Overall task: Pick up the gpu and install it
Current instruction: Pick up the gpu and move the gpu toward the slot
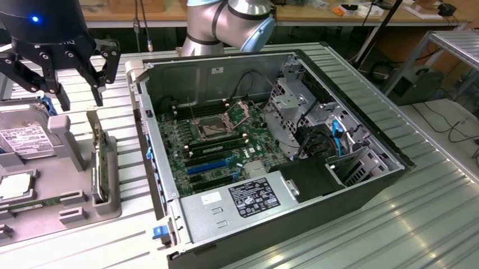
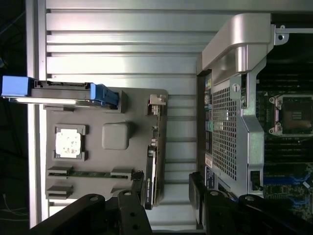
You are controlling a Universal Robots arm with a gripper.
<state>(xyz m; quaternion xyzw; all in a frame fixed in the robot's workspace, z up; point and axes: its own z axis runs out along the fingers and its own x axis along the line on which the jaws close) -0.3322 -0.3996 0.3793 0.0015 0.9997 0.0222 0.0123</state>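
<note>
The gpu (image 1: 98,168) stands on its long edge in a slot along the side of the grey parts tray (image 1: 71,148) nearest the computer. The wrist view looks down on it as a thin dark card (image 2: 152,171) with its pale metal bracket (image 2: 155,104) at one end. My gripper (image 1: 80,96) hangs open above the tray's far end, higher than the card and touching nothing. In the wrist view the black fingers (image 2: 133,211) straddle the line of the card's near end, with nothing between them.
The open computer case (image 1: 351,129) lies at the exterior view's right, motherboard (image 1: 217,140) and blue expansion slots (image 1: 212,166) exposed. On the tray are a silver hard drive (image 1: 26,140) with blue rails (image 2: 102,94), a processor (image 2: 68,143) and a memory stick (image 2: 90,174). All rests on a ribbed metal table (image 1: 419,224).
</note>
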